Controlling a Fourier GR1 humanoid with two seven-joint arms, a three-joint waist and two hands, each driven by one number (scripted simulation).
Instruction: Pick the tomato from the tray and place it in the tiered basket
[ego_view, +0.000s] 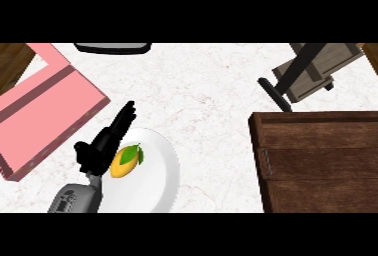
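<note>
A yellow-orange fruit with green leaves (122, 164) lies on the left part of a white plate (159, 176) at the lower left. My left hand (100, 147) is just left of the fruit and over the plate's rim. Its fingers are straight and point up and to the right, and they hold nothing. A pink tray (44, 106) lies tilted at the far left with nothing showing in it. The tiered basket (314, 70), made of wooden shelves on a black frame, stands at the top right. My right hand does not show.
A large dark brown wooden block (317, 160) fills the right side below the basket. A dark rounded object (111, 47) sits at the counter's far edge. White marbled counter (214, 100) lies between the plate and the basket.
</note>
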